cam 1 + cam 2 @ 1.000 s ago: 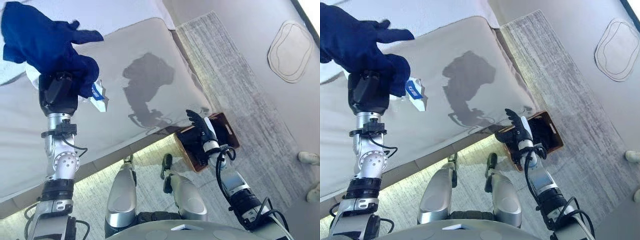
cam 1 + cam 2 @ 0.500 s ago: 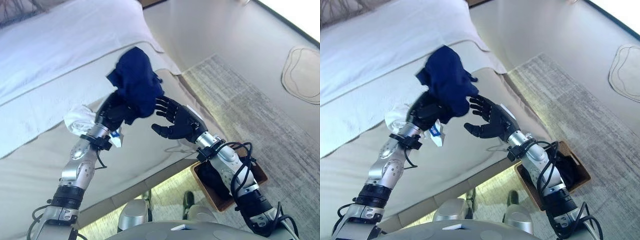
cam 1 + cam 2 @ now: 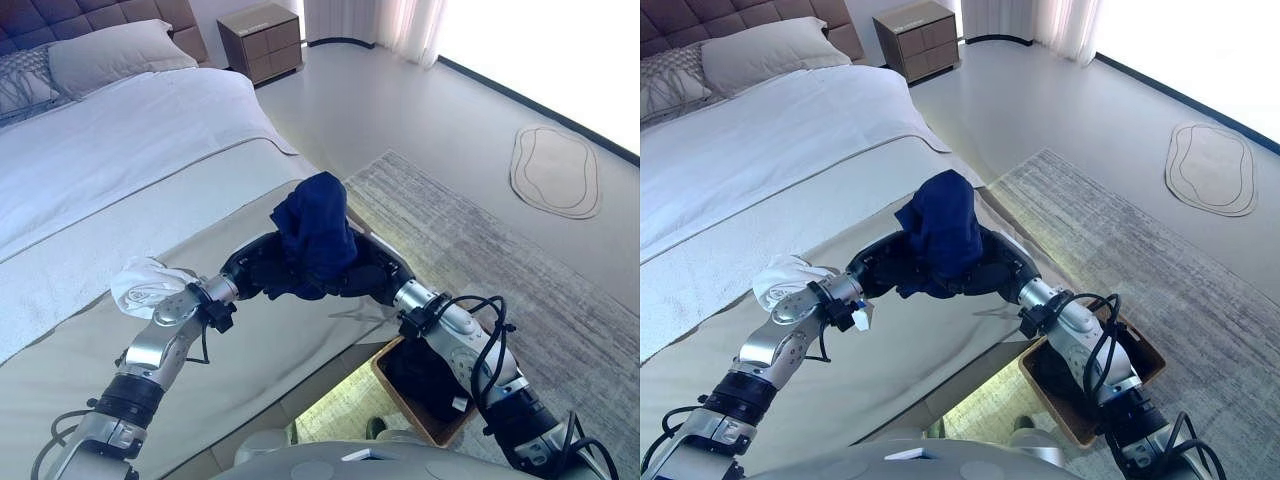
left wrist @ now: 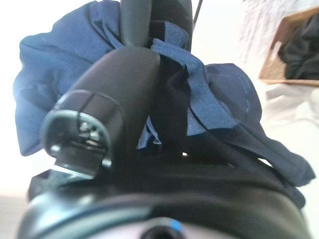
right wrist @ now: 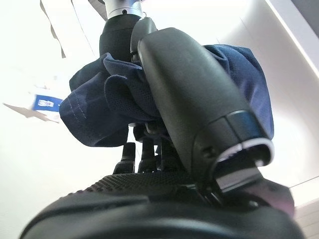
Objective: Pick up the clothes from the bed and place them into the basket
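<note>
Bed (image 3: 120, 150): white sheet over the upper part, beige cover toward the foot, 2 pillows (image 3: 100, 55) against a dark tufted headboard (image 3: 90, 15). A brown nightstand (image 3: 262, 40) stands beside it. Pale floor; a grey rug (image 3: 480, 260) runs along the bed's side, and a small oval mat (image 3: 555, 172) lies well apart near the bright window side.

Basket (image 3: 400, 400): brown, on the rug at the bed's foot, below the right arm. Dark clothes (image 3: 425, 375) already lie in it.

Navy cloth (image 3: 315, 240): bunched, held up above the bed's beige edge, between both hands. Left hand (image 3: 262, 275) has its fingers curled into the cloth from below; right hand (image 3: 370, 278), still open, meets it from the other side, thumb (image 5: 199, 104) over the fabric.

White cloth (image 3: 145, 285) lies on the bed by the left wrist. A blue-and-white tag (image 5: 44, 102) shows there; print unreadable.
</note>
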